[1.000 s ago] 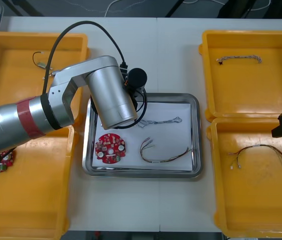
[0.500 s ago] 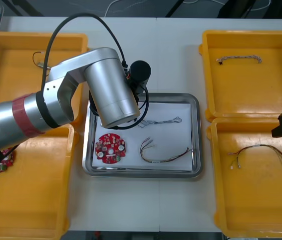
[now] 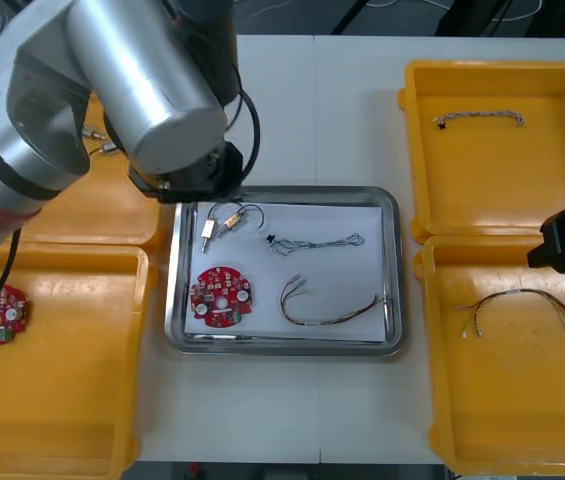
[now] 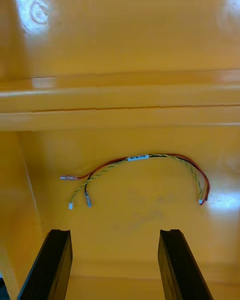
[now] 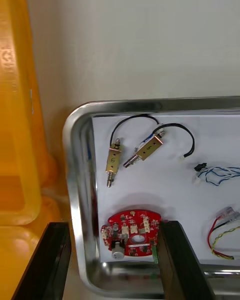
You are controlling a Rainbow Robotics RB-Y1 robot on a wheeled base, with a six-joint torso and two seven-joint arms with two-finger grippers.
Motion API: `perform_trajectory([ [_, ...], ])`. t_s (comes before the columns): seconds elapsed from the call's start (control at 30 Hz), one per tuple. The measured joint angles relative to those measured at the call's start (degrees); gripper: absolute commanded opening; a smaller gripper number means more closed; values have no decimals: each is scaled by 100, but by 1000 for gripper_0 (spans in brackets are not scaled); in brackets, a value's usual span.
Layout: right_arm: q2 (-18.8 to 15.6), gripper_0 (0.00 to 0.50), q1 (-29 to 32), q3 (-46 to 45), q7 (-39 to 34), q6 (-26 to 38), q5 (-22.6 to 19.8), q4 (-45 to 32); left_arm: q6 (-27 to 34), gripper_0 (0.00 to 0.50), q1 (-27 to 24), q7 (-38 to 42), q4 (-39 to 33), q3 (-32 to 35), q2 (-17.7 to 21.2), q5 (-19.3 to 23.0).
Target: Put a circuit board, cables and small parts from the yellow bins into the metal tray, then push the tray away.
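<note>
- Tray (image 3: 394, 270) rim just beside yellow bins (image 3: 502, 130) both sides; bare table (image 3: 312, 110) beyond far edge.
- Left gripper (image 5: 114, 226) released, above tray's left rim.
- Right gripper (image 4: 115, 232) released, over red and yellow cable (image 4: 140, 157).

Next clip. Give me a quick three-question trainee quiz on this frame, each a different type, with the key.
1. True or false: the left gripper is shut on the small metal parts.
2. What lies in the near left yellow bin? A. a round red circuit board; B. a blue and white cable; C. a black cable.
3. Fill in: the right gripper hangs open above a ___ cable.
Key: 1. False: its fingers stand apart, and the parts lie in the metal tray. 2. A. 3. The red and yellow cable.
</note>
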Motion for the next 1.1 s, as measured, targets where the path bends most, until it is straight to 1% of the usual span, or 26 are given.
perform_trajectory([
  [0.13,-3,500,-304,440,0,0,-27,-177,56,500,109,-500,-5,736,44,92],
  [0.23,-8,500,-559,839,0,1,-50,-347,62,500,340,-1177,-10,1354,52,101],
  [0.33,-9,500,-814,1258,0,1,-66,-464,67,500,637,-2033,-28,1939,98,124],
  [0.4,-10,500,-968,1533,0,1,-80,-503,69,500,830,-2541,-47,2248,172,146],
  [0.47,-10,500,-1099,1791,0,0,-106,-516,70,500,1009,-2874,-66,2482,278,181],
  [0.53,-7,500,-1213,2042,0,-16,-135,-518,71,500,1185,-3027,-73,2692,412,247],
  [0.67,19,500,-1414,2454,0,-112,-183,-522,71,500,1554,-3042,-79,3149,723,488],
  [0.83,184,500,-1744,2935,0,-132,-199,-524,73,500,2156,-3142,-90,3924,1087,804],
  [1.0,355,500,-2148,3601,0,-310,-191,-517,33,500,2888,-3470,-262,4455,1457,886],
  [1.1,458,500,-2418,4105,3,-469,-156,-452,-188,500,3394,-3609,-475,4640,1668,897],
])
